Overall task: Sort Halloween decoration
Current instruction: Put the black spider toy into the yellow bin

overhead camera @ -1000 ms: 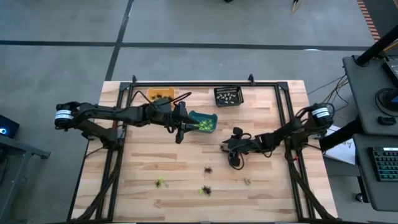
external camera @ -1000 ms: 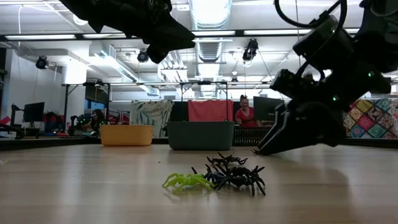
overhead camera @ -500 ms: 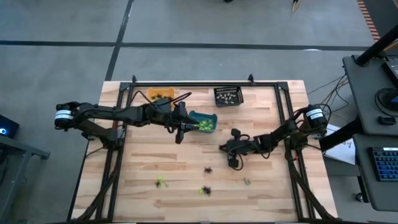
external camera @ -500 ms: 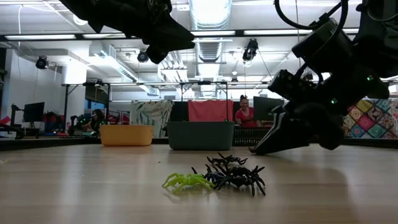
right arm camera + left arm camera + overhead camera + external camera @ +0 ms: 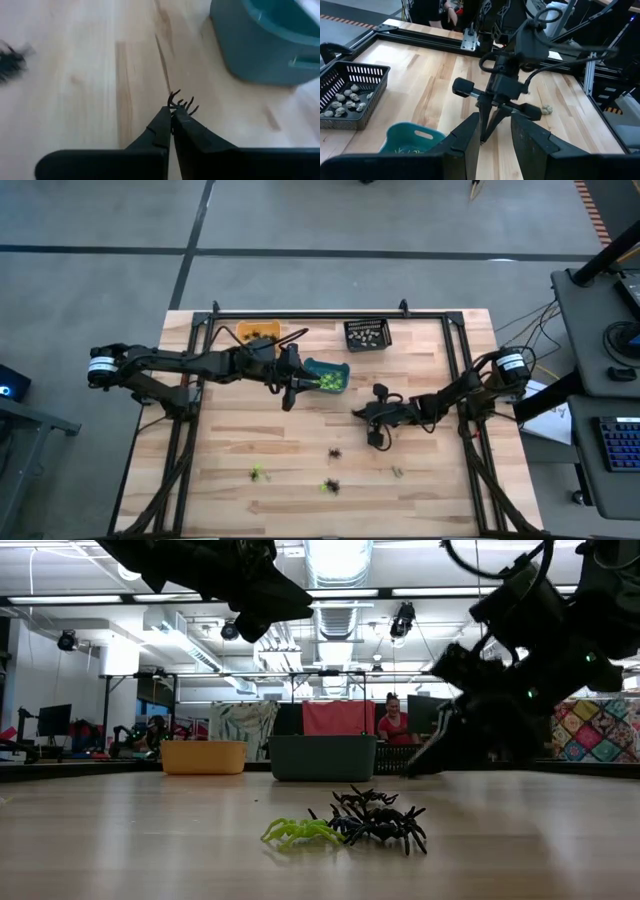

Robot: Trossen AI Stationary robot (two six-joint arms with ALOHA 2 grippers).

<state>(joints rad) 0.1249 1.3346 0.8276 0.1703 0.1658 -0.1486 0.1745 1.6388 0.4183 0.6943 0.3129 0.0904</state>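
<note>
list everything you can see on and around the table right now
orange bin: one, far edge of the table, left of centre
black basket: one, far edge, holds pale trinkets
teal bin: one, middle of the table, green trinkets inside
loose spiders: about four spots near the front edge, green, black, mixed, pale
black spider: one, pinched at the tips of the right end effector
table: one, light wood, black frame
people: at least two, one in a red top, in the room around
left end effector: beside the teal bin, fingers apart
right end effector: right of centre, shut on the black spider

2 dark jointed arms, white-banded shoulder joints, looping black cables, slim tapered black fingers point(image 5: 160, 131).
</note>
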